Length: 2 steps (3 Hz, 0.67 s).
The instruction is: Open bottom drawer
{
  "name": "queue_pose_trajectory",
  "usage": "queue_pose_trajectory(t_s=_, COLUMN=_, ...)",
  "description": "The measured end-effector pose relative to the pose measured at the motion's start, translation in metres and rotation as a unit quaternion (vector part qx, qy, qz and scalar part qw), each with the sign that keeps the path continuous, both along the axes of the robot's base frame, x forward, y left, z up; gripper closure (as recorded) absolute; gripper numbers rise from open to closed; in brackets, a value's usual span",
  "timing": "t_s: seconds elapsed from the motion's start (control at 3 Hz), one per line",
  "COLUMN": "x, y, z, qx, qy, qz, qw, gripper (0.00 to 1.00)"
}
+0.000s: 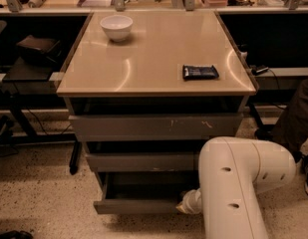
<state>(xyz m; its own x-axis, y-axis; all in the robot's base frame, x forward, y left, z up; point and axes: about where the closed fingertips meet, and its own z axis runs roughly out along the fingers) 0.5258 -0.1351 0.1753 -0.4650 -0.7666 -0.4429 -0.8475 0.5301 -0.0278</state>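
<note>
The cabinet has three grey drawers under a beige top (158, 49). The bottom drawer (138, 205) is pulled out, showing its shallow dark inside (143, 188). The middle drawer (143, 162) and the scratched top drawer (153, 127) sit further back. My gripper (187, 204) is at the right end of the bottom drawer's front, mostly hidden behind my white arm (233, 188).
A white bowl (116, 27) and a dark snack packet (200, 72) lie on the cabinet top. Black shelving and cables run behind and to both sides. A dark object (295, 118) stands at the right. Speckled floor lies in front.
</note>
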Motion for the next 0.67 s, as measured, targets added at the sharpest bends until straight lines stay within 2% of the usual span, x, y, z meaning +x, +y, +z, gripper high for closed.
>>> queue_pose_trajectory(t_s=0.33, x=0.0, y=0.0, z=0.003, qx=0.0, qy=0.0, qz=0.0, qw=1.0, gripper=1.0)
queue_pose_trajectory(t_s=0.67, x=-0.017, y=-0.008, z=-0.001, qx=0.004, qy=-0.003, qz=0.006, qw=1.0, gripper=1.0)
